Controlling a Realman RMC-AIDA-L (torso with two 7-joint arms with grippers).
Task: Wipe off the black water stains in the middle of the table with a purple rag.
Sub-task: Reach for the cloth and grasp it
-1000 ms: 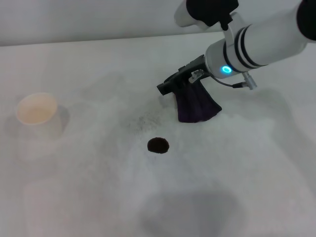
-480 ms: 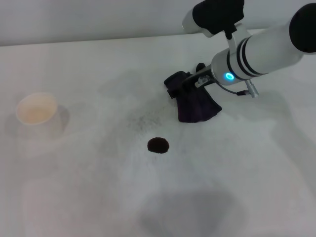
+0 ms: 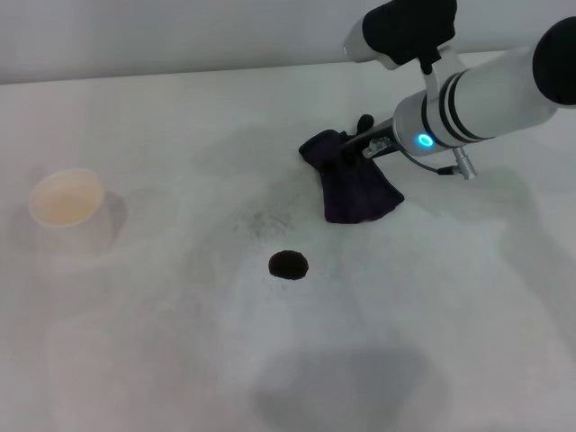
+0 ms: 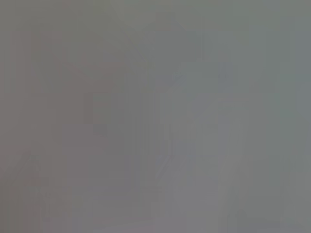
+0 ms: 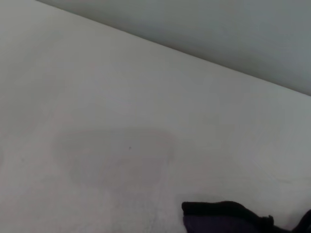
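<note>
On the counter, left: a white paper cup (image 3: 67,202) stands alone on the white counter (image 3: 162,360), well apart from everything else.
Counter centre: the black water stains (image 3: 288,265) show as one small round dark blot, uncovered, with a faint grey speckled smudge (image 3: 265,219) just beyond it.
Right of centre: the purple rag (image 3: 353,184) lies on the counter, beyond and to the right of the blot and not touching it; its upper part lies under the right end effector.
Right end effector: the right end effector (image 3: 353,144) sits at that upper part, its dark fingers open and not gripping the cloth.
Right arm: white, with black bands and a glowing blue ring, reaching in from the upper right.
Right wrist view: a dark edge of the rag (image 5: 228,216) against bare counter (image 5: 121,107).
Left wrist view: only a uniform grey blur; the left end effector appears nowhere.
</note>
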